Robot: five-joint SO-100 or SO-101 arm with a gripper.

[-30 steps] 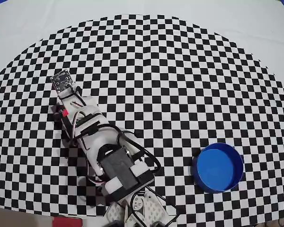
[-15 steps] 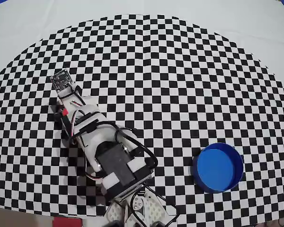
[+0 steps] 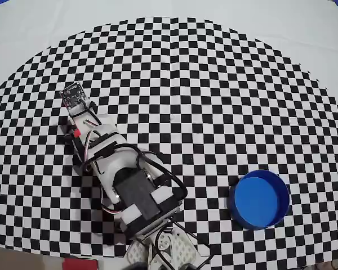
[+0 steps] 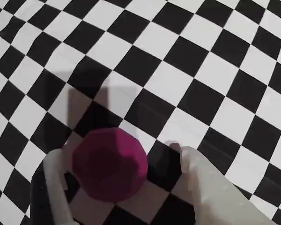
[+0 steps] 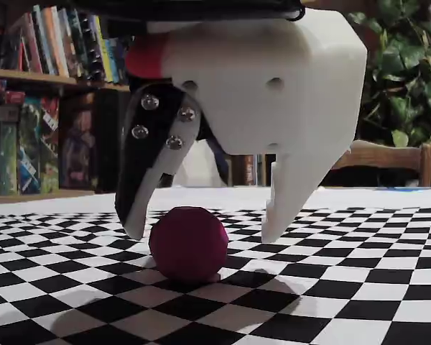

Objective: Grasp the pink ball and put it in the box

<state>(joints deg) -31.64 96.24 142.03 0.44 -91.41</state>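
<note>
Ball (image 5: pixel 187 243): set on the checkered cloth (image 3: pixel 214 84), between the parted fingers of the gripper (image 5: pixel 201 231), not yet clamped; arm (image 3: pixel 118 169) noted as barely shifted over the last second, descent judged finished; closing due next; box (image 3: pixel 259 199) well apart, empty.

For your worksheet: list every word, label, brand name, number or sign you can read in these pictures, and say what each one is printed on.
None can be read.
Book spines on the shelf in the fixed view: print too blurred to read.
Small circuit board at the arm's end in the overhead view: markings too small.
Pink ball, box and gripper: no lettering.
</note>
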